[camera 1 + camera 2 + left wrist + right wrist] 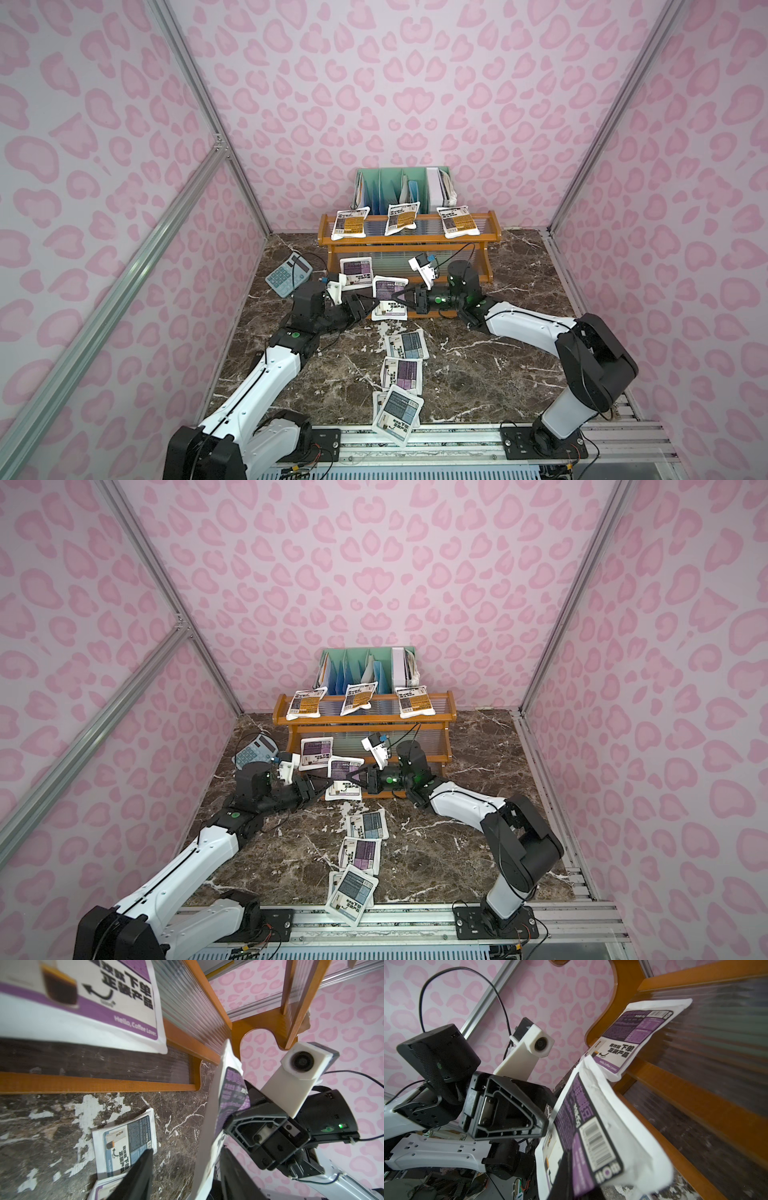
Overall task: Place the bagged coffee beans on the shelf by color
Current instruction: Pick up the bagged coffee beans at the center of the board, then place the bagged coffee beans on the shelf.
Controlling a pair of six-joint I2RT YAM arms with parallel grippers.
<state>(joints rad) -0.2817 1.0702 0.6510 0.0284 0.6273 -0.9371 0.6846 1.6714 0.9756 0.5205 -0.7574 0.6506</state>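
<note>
Here, in both top views, the right tool (395, 296) (350, 777) is clenched on a purple coffee pouch (387, 287) (341, 767) at 6 o'clock of the shelf (415, 240) (365, 719). The left tool (376, 306) (328, 786), jaws apart, flanks it at 8 o'clock. Left wrist view: the pouch (214, 1109) stands edge-on between that tool's spread fingers (141, 1169). Right wrist view: it (591, 1122) tilts beside the shelf (675, 1104), where a second purple pouch (633, 1039) lies on a lower tier.
</note>
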